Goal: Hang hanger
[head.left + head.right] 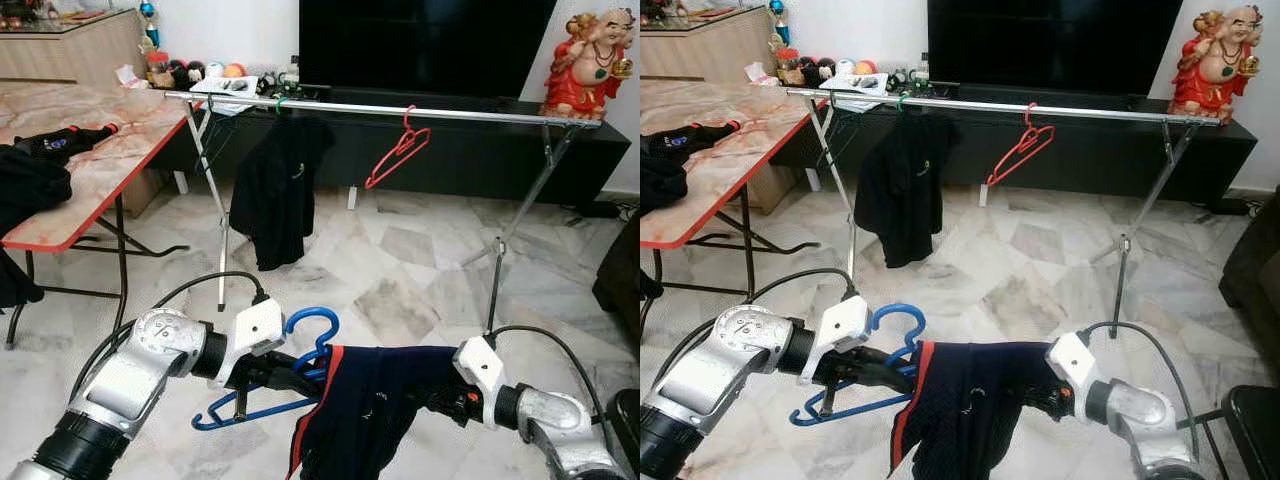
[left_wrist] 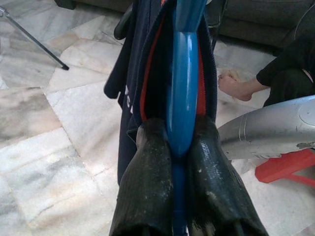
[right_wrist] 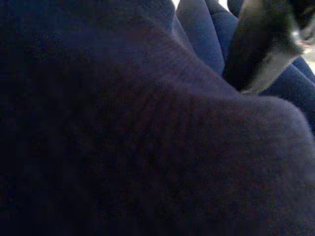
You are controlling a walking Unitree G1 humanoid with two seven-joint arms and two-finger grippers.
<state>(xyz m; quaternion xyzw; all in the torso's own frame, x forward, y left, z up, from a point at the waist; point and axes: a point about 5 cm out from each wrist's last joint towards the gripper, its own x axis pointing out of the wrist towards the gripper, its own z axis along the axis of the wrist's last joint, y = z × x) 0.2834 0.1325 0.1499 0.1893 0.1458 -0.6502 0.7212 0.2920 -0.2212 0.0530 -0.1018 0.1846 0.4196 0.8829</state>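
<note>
Blue plastic hanger [image 1: 300, 372], draped with a navy red-trimmed garment [image 1: 365, 400], held low before the silver clothes rail [image 1: 400, 110], clamped by the left gripper [image 2: 179, 147]; the right gripper [image 1: 455, 400], forearm angled inward, pinches the garment's right edge, holding it out from the hanger.

No legible text was found in any view. White lettering on the navy garment [image 2: 129, 93] was too blurred to read.

Silver arms [image 1: 130, 375], white wrist housings [image 1: 258, 328], black cables [image 1: 200, 285], black rubbery fingers [image 2: 147, 182].
</note>
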